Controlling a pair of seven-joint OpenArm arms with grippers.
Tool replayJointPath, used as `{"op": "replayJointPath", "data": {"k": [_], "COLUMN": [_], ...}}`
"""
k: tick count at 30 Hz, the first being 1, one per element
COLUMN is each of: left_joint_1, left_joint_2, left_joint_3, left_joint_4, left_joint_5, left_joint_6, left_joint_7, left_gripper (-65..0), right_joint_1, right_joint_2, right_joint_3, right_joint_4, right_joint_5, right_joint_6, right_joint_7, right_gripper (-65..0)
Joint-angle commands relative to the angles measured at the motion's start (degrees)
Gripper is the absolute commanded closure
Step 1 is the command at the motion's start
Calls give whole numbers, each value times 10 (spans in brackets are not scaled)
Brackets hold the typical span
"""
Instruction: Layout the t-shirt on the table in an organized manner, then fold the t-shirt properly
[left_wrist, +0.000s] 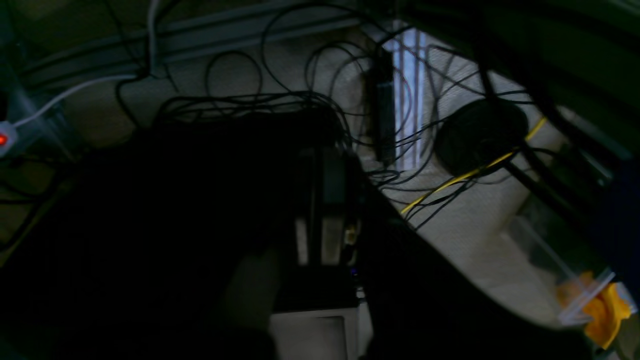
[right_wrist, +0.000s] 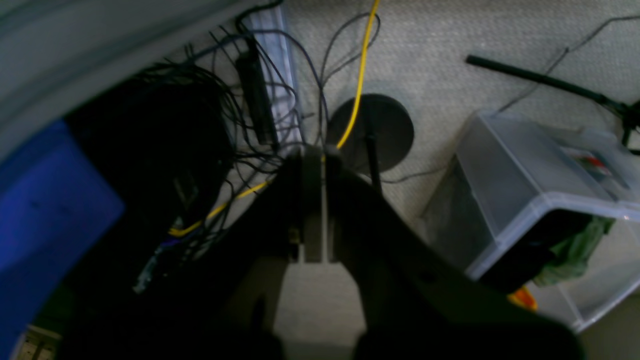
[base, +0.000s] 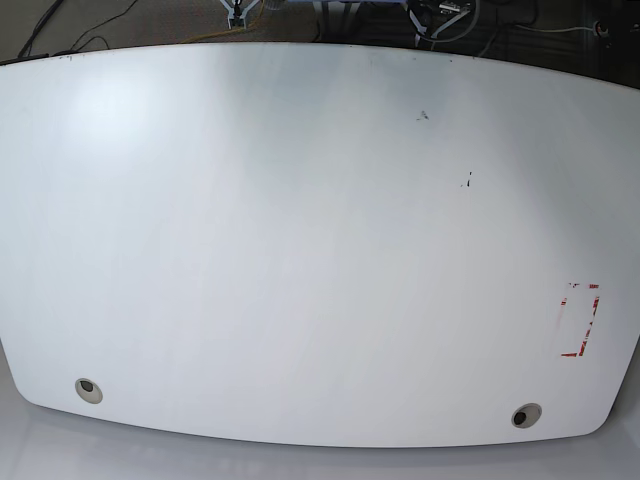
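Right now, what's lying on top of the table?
No t-shirt shows on the table. Only its own marks show: two grey grommets, a red tape outline and dark specks. Neither hand is over it. The near edge lies in frame.

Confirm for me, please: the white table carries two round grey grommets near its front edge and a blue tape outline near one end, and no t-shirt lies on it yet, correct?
Nearly. The tape outline is red, not blue; the base view shows it. The rest stands: the white table has two round grey grommets, one and the other, near its front edge, and no t-shirt lies on it.
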Motion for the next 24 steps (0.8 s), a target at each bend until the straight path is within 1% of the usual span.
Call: {"op": "replayJointPath", "data": {"k": [1,8,17,24], "left_joint_1": [4,7,4,-9], "left_joint_2": [0,3,4,2], "left_joint_3": [-1,-1,-1,-1], "left_joint_4": [-1,-1,-1,-1], "left_joint_5": [1,1,1,1], "left_joint_6": [1,1,1,1], "left_joint_7": [0,0,0,0], "left_gripper": [-19,-19,-19,-19], "right_joint_1": [5,18,55,63], "right_joint_2": [0,-3,-4,-9], "right_joint_3": [0,-1,0,-2], "right_joint_4": [-2,-2,-4,-4], "right_joint_5": [-2,-4,1,-4], "right_joint_6": [4,4,4,4], "right_joint_7": [-2,-3,-3,-3], "right_gripper": [-4,-4,-4,-4]}}
